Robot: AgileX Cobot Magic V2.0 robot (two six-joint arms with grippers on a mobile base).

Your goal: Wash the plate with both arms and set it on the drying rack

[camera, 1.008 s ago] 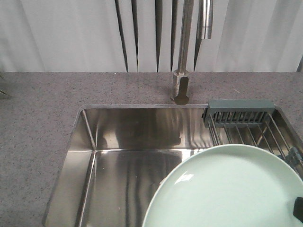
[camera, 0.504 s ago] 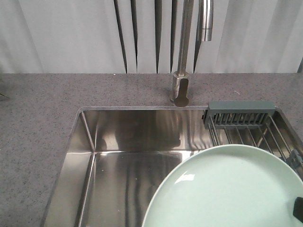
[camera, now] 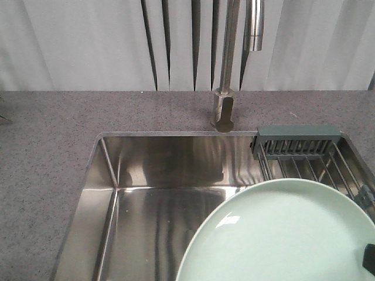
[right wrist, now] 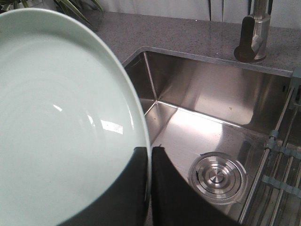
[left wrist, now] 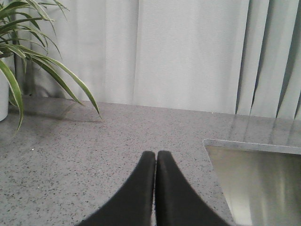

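Observation:
The pale mint-green plate (camera: 281,234) fills the lower right of the front view, held above the sink and partly over the drying rack (camera: 304,149). In the right wrist view the plate (right wrist: 61,122) takes up the left side, and my right gripper (right wrist: 150,153) is shut on its rim, one finger on each face. A black bit of that gripper (camera: 369,259) shows at the front view's right edge. My left gripper (left wrist: 156,157) is shut with nothing in it, hovering over the grey counter (left wrist: 94,155) left of the sink.
The steel sink (camera: 152,193) has a round drain (right wrist: 217,176) in its floor. A tall steel faucet (camera: 225,88) stands behind it. A potted plant (left wrist: 28,52) with long leaves sits at the counter's far left. Rack wires (right wrist: 282,188) cross the sink's right side.

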